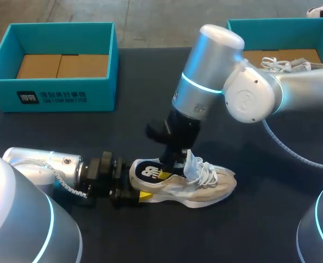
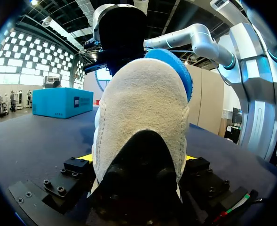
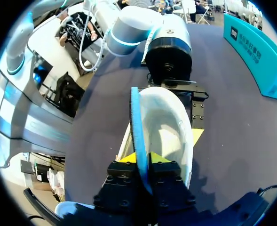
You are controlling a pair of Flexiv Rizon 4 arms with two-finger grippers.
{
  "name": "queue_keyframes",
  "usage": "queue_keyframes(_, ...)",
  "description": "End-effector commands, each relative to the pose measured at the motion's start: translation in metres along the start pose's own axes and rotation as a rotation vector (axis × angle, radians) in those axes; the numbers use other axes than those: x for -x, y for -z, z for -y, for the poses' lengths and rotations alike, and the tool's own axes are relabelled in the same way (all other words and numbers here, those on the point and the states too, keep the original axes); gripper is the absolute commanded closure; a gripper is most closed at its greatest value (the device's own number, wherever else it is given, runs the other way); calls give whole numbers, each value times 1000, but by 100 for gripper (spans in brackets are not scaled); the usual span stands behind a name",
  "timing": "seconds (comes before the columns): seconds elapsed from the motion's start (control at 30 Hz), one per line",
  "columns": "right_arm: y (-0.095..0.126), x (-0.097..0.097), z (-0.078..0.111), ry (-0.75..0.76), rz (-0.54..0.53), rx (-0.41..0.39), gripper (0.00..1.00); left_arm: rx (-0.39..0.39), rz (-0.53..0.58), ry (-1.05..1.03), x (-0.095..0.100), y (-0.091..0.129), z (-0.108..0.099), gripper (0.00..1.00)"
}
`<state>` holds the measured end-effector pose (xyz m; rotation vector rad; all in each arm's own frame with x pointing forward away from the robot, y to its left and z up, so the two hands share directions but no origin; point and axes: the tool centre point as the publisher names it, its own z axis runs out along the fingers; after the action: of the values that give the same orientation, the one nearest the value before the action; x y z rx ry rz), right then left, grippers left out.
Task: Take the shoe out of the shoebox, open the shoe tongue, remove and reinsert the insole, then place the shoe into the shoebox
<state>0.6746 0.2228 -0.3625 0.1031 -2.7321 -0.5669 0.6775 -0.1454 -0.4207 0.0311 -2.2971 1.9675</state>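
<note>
Left gripper (image 1: 138,189) clamped on shoe (image 1: 210,186) heel — fingertips mostly hidden. Right gripper (image 3: 143,157) clamped on blue insole (image 3: 134,117) — forward part hidden.

Place: a robotics lab or test bench, not a home or a shop.
Machines: two silver arms with lit blue rings, the left arm (image 1: 40,164) and the right arm (image 1: 260,93), lean over one table.
Surface: a plain dark table (image 1: 150,76), set up as a work cell.
Props: two open teal boxes at the far corners, the left shoebox (image 1: 51,90) and the right shoebox (image 1: 282,33).
Test piece: a beige shoe (image 1: 210,189) with a blue insole (image 1: 149,171) lies between the arms.
</note>
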Motion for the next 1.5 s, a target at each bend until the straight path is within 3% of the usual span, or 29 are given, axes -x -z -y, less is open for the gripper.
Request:
queue_keyframes(0.03,1,0,0,2,3,-1,100,1,1,0,1,1,-3,100)
queue_keyframes(0.23,6,0,-3,12,37,6,100,1,1,0,1,1,-3,100)
queue_keyframes(0.57,25,-1,-30,89,108,26,100,1,1,0,1,1,-3,100)
queue_keyframes(0.8,37,-5,-47,117,157,88,100,1,1,0,1,1,-3,100)
queue_keyframes(1.27,37,-5,-47,117,157,88,100,1,1,0,1,1,-3,100)
queue_keyframes(1.5,58,5,-81,209,178,168,100,1,1,0,1,1,-3,100)
